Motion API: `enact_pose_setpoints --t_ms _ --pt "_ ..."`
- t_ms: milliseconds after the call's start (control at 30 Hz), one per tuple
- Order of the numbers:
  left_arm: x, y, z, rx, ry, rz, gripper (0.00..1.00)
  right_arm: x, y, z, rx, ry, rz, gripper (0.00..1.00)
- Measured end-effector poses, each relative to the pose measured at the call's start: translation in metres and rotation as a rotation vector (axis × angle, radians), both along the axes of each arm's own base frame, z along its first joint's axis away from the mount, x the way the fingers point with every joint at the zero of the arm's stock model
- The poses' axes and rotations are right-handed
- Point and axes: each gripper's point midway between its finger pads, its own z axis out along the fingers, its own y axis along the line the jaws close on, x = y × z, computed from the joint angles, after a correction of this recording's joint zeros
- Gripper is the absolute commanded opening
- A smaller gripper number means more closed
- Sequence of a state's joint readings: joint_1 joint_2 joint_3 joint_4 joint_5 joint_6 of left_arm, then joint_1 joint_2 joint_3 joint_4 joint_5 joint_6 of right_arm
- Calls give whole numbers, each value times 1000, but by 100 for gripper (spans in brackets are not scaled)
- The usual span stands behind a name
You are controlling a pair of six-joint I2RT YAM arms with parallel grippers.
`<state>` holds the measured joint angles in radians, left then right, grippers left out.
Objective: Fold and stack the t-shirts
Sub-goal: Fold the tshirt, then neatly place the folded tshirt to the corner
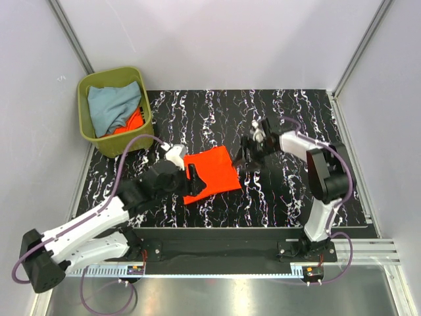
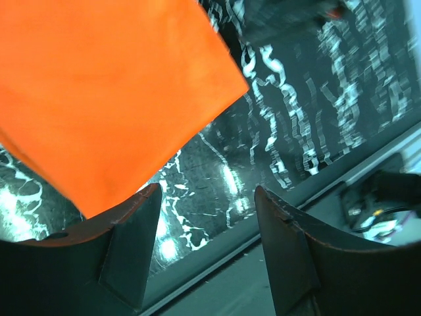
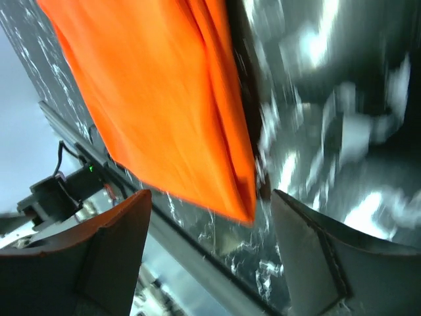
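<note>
A folded bright orange t-shirt (image 1: 212, 172) lies flat on the black marbled mat. My left gripper (image 1: 191, 173) sits at its left edge, open, with only bare mat between the fingers in the left wrist view (image 2: 207, 191); the shirt (image 2: 112, 92) lies just beyond the left finger. My right gripper (image 1: 244, 157) hovers at the shirt's right edge, open (image 3: 210, 194), and the shirt's folded corner (image 3: 164, 112) lies past the fingertips, ungripped. A pale grey-blue t-shirt (image 1: 110, 105) and another orange one (image 1: 133, 122) are bunched in the bin.
The olive-green bin (image 1: 84, 108) stands at the back left, on the mat's corner. The black marbled mat (image 1: 296, 191) covers the table between grey walls. A metal rail (image 1: 217, 247) with the arm bases runs along the near edge.
</note>
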<state>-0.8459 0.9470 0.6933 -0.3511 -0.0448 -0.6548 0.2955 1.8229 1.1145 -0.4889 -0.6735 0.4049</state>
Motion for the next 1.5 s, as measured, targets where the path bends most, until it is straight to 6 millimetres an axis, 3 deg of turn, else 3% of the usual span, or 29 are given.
enact_pose_setpoints --t_ms 133,233,400,600,1067,1500 --pt "-7 13 25 -75 -35 47 63 64 18 11 27 -164 50 78" --pt "-17 27 33 -114 -38 82 63 105 29 17 45 -268 87 77" --pt "-30 44 38 -143 -26 118 63 139 43 6 80 -321 135 65" --pt "-39 55 27 -106 19 132 64 141 47 -19 91 -301 179 67" --pt "-47 66 21 -47 41 124 66 124 57 -18 166 -275 246 74" --pt "-43 67 16 -30 59 146 68 110 76 -22 250 -243 303 62"
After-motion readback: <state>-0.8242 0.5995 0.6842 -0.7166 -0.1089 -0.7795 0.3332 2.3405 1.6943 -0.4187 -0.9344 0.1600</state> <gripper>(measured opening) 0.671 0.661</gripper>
